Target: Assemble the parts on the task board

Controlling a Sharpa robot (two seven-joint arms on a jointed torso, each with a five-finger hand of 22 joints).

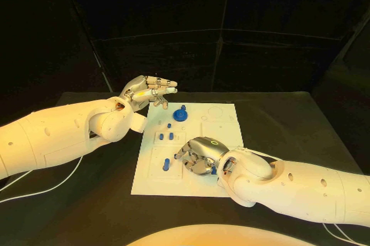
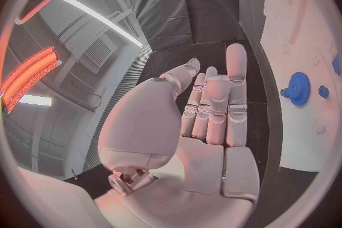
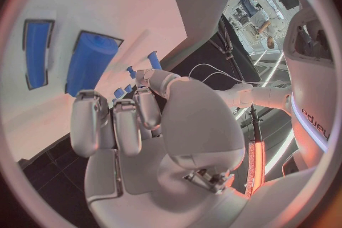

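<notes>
The white task board [image 1: 223,123] lies in the middle of the table. A blue gear [image 1: 180,115] [image 2: 298,88] stands near its far edge, and small blue pegs [image 1: 166,135] [image 3: 153,60] stand nearer the middle. A long blue piece [image 1: 167,163] [image 3: 37,51] stands upright at the front left. My left hand [image 1: 150,91] [image 2: 214,108] hangs above the board's far left corner, fingers stretched out, holding nothing. My right hand [image 1: 202,154] [image 3: 135,119] is over the board's front right, fingers curled in. A blue block [image 1: 214,170] [image 3: 89,62] sits in a recess under it.
The black table [image 1: 293,123] surrounds the board on all sides. A white cable [image 1: 54,184] runs across the table at the front left, under my left arm. My right forearm [image 1: 300,187] lies over the board's front right corner.
</notes>
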